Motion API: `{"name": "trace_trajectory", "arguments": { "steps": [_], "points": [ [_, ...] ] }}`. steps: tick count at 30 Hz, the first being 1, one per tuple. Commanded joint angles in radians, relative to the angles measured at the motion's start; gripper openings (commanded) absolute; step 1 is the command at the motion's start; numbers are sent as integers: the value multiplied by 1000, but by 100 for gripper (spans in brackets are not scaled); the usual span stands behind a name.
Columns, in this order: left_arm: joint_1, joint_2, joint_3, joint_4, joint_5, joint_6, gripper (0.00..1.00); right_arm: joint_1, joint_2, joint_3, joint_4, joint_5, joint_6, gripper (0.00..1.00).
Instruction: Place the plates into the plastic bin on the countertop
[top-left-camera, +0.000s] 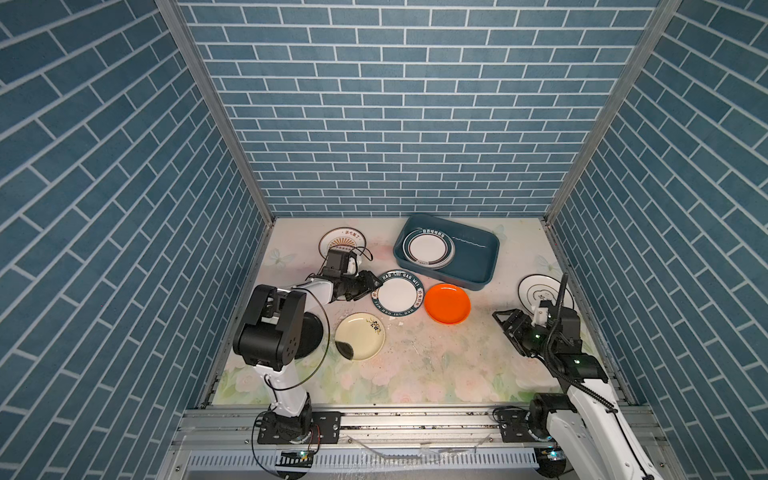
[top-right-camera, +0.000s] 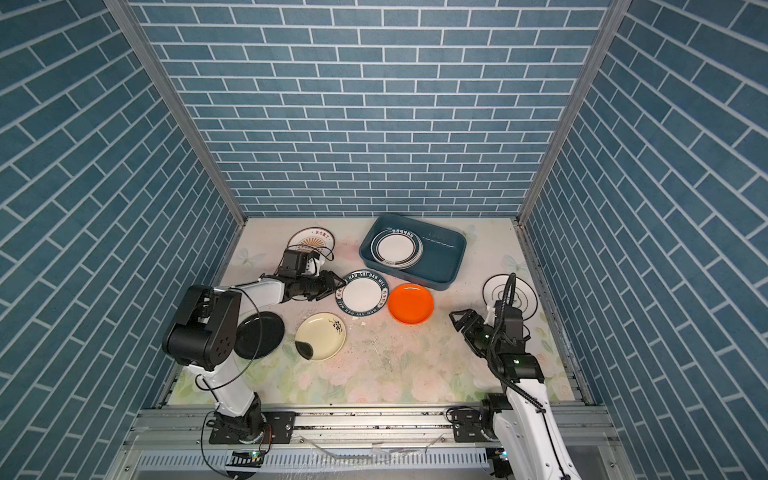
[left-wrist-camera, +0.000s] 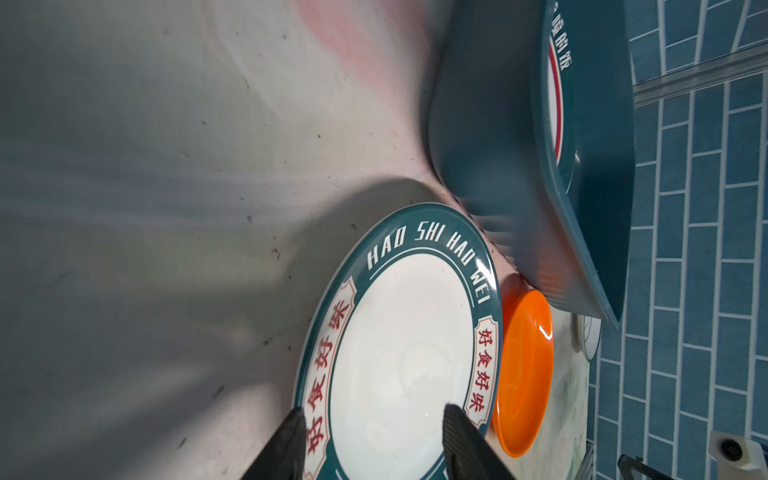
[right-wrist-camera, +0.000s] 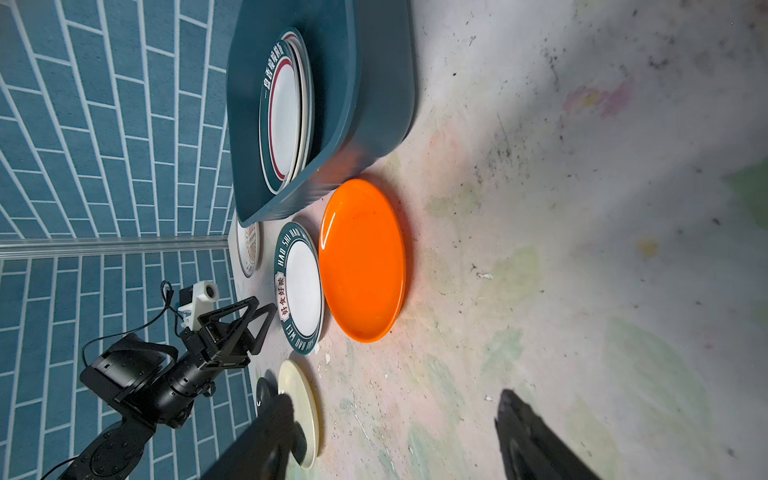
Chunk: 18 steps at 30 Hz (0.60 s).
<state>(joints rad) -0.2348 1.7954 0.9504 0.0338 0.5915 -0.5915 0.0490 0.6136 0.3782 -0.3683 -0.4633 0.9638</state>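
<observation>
Left gripper (top-left-camera: 377, 284) fingers apart around the HAO SHI HAO WEI plate (top-left-camera: 397, 297) rim, maybe touching. Right gripper (top-left-camera: 500, 320) fingers apart too.

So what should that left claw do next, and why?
Probably pinch the lettered plate by its rim. The left gripper straddles that rim, one finger over the white middle and one outside, with a gap on show. Once gripped, the plate could be lifted to the bin nearby.
</observation>
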Motion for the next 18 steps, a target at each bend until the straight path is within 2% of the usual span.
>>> {"name": "trace_trajectory", "arguments": {
  "steps": [1, 11, 18],
  "points": [
    [-7, 17, 14, -61, -35, 33, 52, -5, -21, 5, -47, 33, -12, 77],
    [-23, 38, 19, -83, -46, 41, 48, -4, -35, 5, -71, 40, -27, 77],
    [-24, -47, 3, -110, -83, 49, 50, -5, -35, 8, -73, 35, -32, 77]
  ]
}}
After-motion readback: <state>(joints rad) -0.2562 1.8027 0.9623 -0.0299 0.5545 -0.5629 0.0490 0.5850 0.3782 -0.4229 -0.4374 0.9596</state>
